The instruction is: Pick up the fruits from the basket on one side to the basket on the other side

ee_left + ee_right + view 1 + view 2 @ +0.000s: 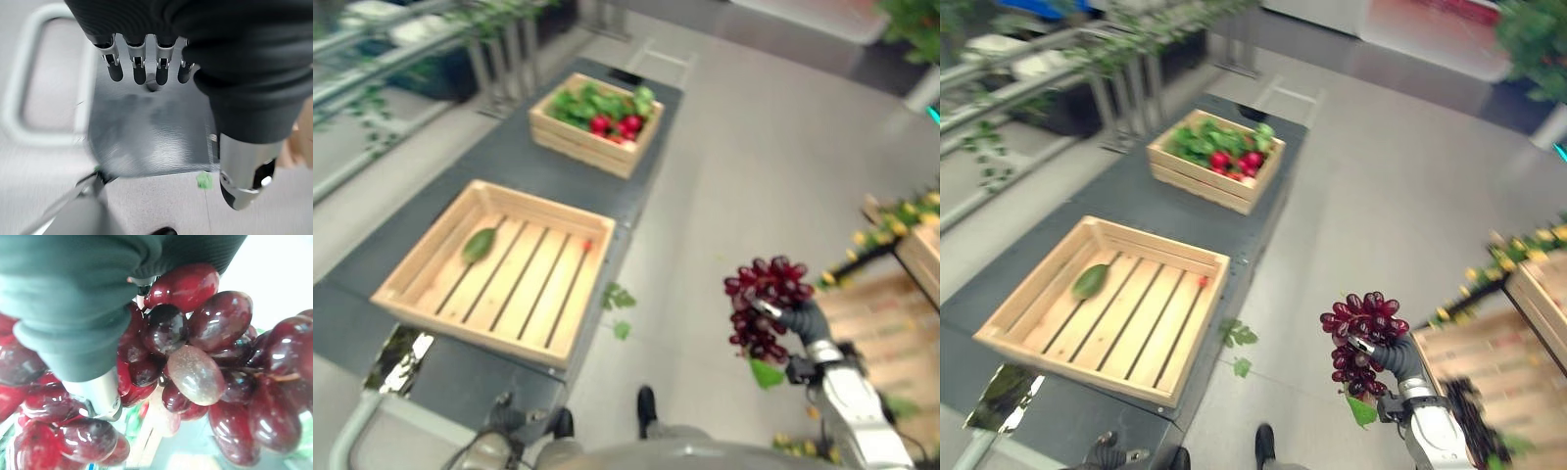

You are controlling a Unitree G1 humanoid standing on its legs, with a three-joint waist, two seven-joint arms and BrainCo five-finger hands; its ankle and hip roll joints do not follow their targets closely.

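Nearest me, my right robot hand (1400, 364) is clamped on the grapes (1361, 340), a dark red bunch held up over the floor, hanging down from the grip with a green leaf at its lower end. In the right wrist view the thumb presses into the berries (195, 367), so I judge the hold firm, though the fingers themselves are buried in the bunch. My left robot hand (146, 68) hangs low at the near end of the counter (146, 127), fingers straight and apart, holding nothing.

The move turns on one thing: the near crate (1107, 304) lies to the left of the grapes and a little ahead, across a strip of bare floor. It holds just one green fruit (1090, 281) and a small red speck I cannot identify. The right arm carries the load, so it must swing left across my front.

Farther along the counter sits the far crate (1216, 159), full of greens and red fruit. To my right, another crate (922, 253) is cut off and blurred; I cannot tell its contents.
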